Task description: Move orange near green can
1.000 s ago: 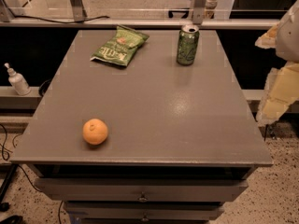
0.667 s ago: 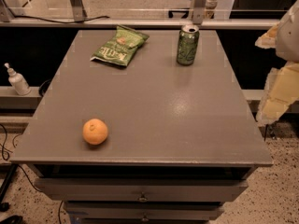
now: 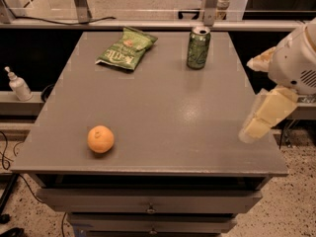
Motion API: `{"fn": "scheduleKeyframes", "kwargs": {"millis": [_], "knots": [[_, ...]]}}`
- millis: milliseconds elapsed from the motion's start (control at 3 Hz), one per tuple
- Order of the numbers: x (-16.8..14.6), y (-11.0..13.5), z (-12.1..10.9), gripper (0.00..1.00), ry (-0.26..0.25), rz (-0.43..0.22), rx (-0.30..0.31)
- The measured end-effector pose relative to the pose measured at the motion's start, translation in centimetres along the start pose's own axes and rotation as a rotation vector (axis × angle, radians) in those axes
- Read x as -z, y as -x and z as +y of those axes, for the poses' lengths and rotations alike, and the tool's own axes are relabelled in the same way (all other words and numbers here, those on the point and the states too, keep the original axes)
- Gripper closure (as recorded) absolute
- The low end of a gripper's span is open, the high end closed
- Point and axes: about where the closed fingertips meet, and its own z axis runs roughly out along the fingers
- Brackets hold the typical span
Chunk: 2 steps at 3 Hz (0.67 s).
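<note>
Spread and holding nothing, the gripper (image 3: 248, 98) hangs at the right side of the table (image 3: 163, 107), over its right edge. Its two pale yellow fingers (image 3: 266, 115) stand apart from each other below the white arm housing. It is well apart from both the fruit and the can.

Nearest the front edge, on the left part of the grey tabletop, sits the orange (image 3: 100, 138), alone with bare surface all round it. Below the front edge are the table's drawers (image 3: 148, 201).

Farther back, the middle of the top lies bare. At the far side, left of centre, a flat green chip bag (image 3: 127, 48) lies on the surface. To its right, close to the far edge, the green can (image 3: 198, 47) stands upright, its silver top showing. The orange and the can are well apart, at opposite corners of the table.

Off the table to the left, a small white pump bottle (image 3: 19, 84) stands on a ledge.
</note>
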Motion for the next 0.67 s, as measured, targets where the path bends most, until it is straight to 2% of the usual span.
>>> {"fn": "scheduleKeyframes", "kwargs": {"millis": [333, 667], "knots": [[-2.7, 3.6, 1.3, 0.00, 0.037, -0.180, -0.023], [-4.8, 8.8, 3.5, 0.00, 0.066, -0.353, -0.016]]}}
